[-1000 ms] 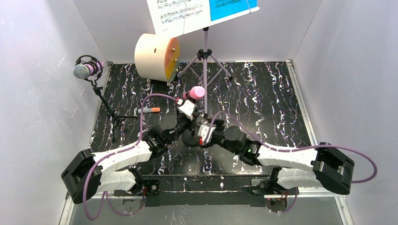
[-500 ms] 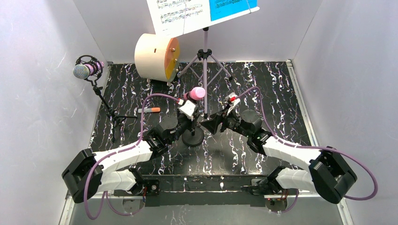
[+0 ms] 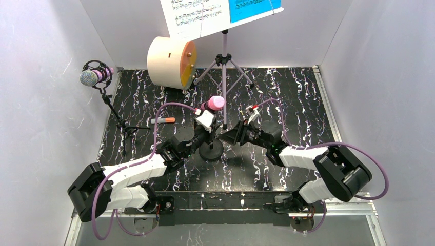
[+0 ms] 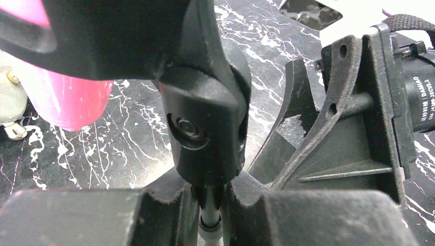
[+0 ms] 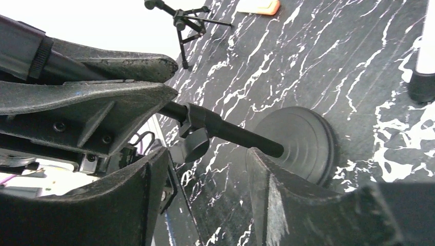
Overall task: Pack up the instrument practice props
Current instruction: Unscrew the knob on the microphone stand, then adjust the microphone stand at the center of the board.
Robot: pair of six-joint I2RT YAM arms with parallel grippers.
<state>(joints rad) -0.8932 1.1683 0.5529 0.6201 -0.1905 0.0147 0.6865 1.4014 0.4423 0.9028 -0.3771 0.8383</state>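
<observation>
The pink microphone [image 3: 215,102] sits in a black clip on a black stand with a round base [image 3: 211,150] at mid-table. My left gripper [image 3: 204,134] is shut on the stand's thin pole [image 4: 211,220], just under the clip joint [image 4: 205,128]; the pink body [image 4: 61,97] shows up left. My right gripper [image 3: 225,137] is open just right of the stand. In the right wrist view its jaws [image 5: 208,174] stand apart, with the pole [image 5: 225,130] and base [image 5: 300,141] just beyond them. The glittery purple microphone [image 3: 92,77] stands on a black tripod [image 3: 120,123] at far left.
The lilac music rack's tripod [image 3: 224,61] stands at the back centre, holding white sheet music [image 3: 197,15] and a blue page [image 3: 254,7]. A cream drum [image 3: 171,61] lies to its left. A small orange marker [image 3: 165,120] lies left of the stand. White walls enclose three sides.
My right arm has turned beside the stand, and its gripper now faces the stand from the right. My left gripper has kept its hold on the pole.
</observation>
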